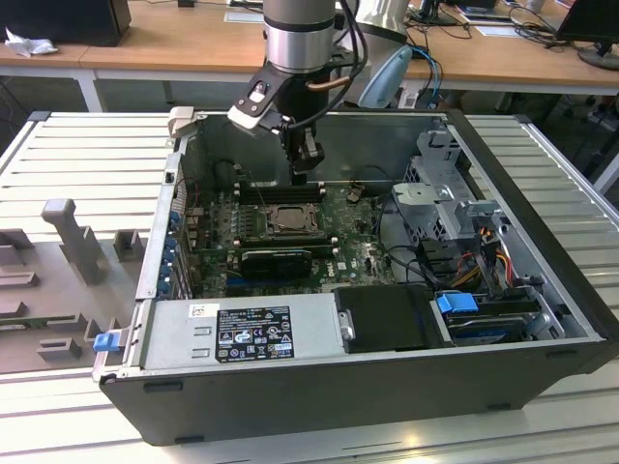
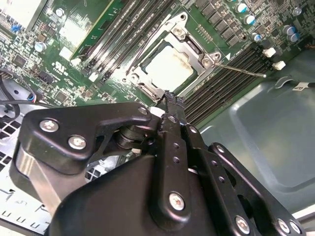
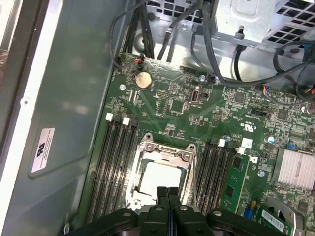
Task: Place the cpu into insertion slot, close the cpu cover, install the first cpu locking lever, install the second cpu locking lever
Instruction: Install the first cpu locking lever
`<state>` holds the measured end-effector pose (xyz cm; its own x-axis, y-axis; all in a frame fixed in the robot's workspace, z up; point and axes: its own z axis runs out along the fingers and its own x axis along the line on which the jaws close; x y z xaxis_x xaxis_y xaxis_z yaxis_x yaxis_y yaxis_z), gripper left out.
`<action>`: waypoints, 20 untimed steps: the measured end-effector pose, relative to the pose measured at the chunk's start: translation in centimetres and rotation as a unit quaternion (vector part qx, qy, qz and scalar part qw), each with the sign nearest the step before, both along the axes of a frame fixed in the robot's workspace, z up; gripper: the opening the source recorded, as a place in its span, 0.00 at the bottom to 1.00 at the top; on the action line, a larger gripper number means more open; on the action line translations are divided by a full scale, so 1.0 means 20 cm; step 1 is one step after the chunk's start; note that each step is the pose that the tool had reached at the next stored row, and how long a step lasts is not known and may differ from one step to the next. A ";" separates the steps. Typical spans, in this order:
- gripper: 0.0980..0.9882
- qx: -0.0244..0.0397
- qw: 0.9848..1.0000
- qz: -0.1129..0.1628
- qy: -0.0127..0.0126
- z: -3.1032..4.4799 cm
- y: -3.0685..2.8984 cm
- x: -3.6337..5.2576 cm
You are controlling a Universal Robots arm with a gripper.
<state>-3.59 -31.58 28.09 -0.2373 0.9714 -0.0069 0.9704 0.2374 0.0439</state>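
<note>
Nearest the exterior camera, computer case lies open on a slatted table. Inside at the near edge: grey power supply with a black-and-white label, print too small to read. Blue clip at the corner on the exterior view's left; drive bay with a blue tab on the exterior view's right. Behind the supply is a long black card, then the insertion slot on the green motherboard.

Cpu sits in the slot, silvery top showing through the window of the cpu cover, which lies flat over it. Memory slots run along both sides. In the second wrist view a thin locking lever sticks out from a socket corner over the memory slots, probably unlatched.

Gripper hangs just above the far side of the slot; in both wrist views its fingers are pressed together with nothing between them, tips close over the cover edge.

Farther in: coin battery, finned heatsink, white sticker on the case wall, writing unreadable. Grey moulded tray on the table at the exterior view's left. Wooden desks behind.
</note>
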 end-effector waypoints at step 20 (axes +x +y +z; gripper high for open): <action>0.01 0.000 0.998 0.062 0.000 0.000 0.000 0.000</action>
